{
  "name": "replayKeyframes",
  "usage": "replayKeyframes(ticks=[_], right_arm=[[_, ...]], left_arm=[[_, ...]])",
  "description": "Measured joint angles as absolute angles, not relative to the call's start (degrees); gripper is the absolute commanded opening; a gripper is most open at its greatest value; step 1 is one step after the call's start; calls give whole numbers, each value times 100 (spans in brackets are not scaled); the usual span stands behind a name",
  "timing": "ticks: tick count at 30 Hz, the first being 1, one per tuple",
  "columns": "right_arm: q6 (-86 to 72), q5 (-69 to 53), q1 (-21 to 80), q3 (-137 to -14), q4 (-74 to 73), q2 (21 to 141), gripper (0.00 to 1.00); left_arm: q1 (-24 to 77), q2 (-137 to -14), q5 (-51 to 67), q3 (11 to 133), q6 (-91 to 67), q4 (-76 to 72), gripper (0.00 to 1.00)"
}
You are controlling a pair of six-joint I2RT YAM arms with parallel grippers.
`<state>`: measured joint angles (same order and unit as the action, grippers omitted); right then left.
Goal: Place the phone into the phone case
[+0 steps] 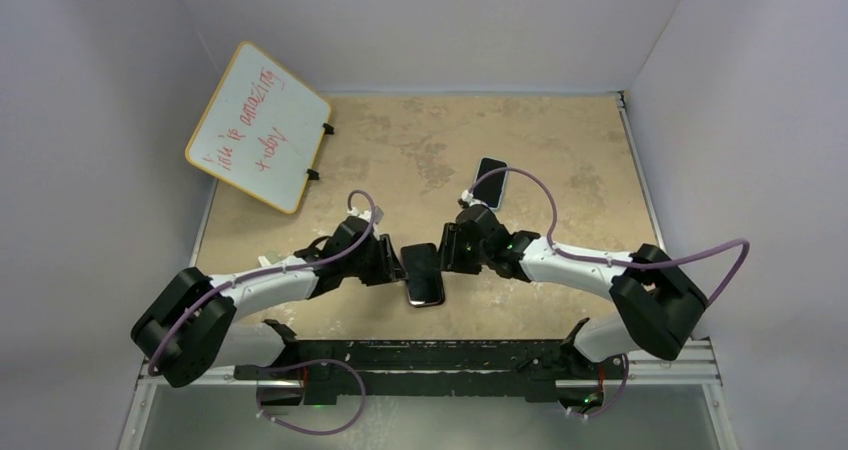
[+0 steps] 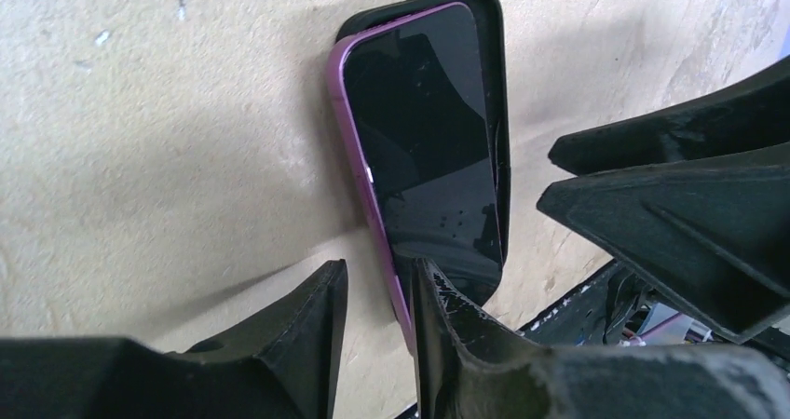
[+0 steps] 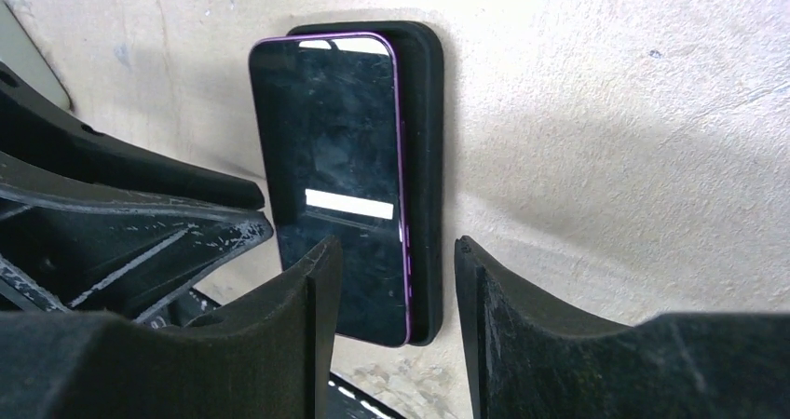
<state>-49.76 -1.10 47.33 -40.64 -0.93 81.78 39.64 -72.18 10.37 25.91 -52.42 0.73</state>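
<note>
The phone [image 2: 424, 140] has a black screen and a purple rim. It lies face up, skewed in the black case [image 2: 496, 84], with its left edge riding over the case's side. Both lie on the tan table between the arms [image 1: 424, 278]. My left gripper [image 2: 380, 270] is open, with a narrow gap between its fingers. Its right finger [image 2: 447, 317] is at the middle of the phone's left edge. In the right wrist view the phone [image 3: 331, 168] sits left of the case's wall [image 3: 427, 158]. My right gripper [image 3: 397, 247] is open around the near right edge of the case and phone.
A second phone [image 1: 490, 182] lies on the table behind the right arm. A whiteboard [image 1: 258, 125] with red writing leans at the back left. White walls close in the table on three sides. A black rail [image 1: 420, 355] runs along the near edge.
</note>
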Motion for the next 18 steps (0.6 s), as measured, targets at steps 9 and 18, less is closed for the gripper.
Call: replayKeyframes(ticks=[9, 18], right_arm=[[-4919, -698, 4449, -3607, 513, 8471, 41], [-4901, -1288, 4392, -3345, 1345, 8715, 32]], left_arm=[[3964, -7577, 1291, 2591, -5157, -427, 13], [3948, -7662, 1433, 2598, -5135, -593, 1]])
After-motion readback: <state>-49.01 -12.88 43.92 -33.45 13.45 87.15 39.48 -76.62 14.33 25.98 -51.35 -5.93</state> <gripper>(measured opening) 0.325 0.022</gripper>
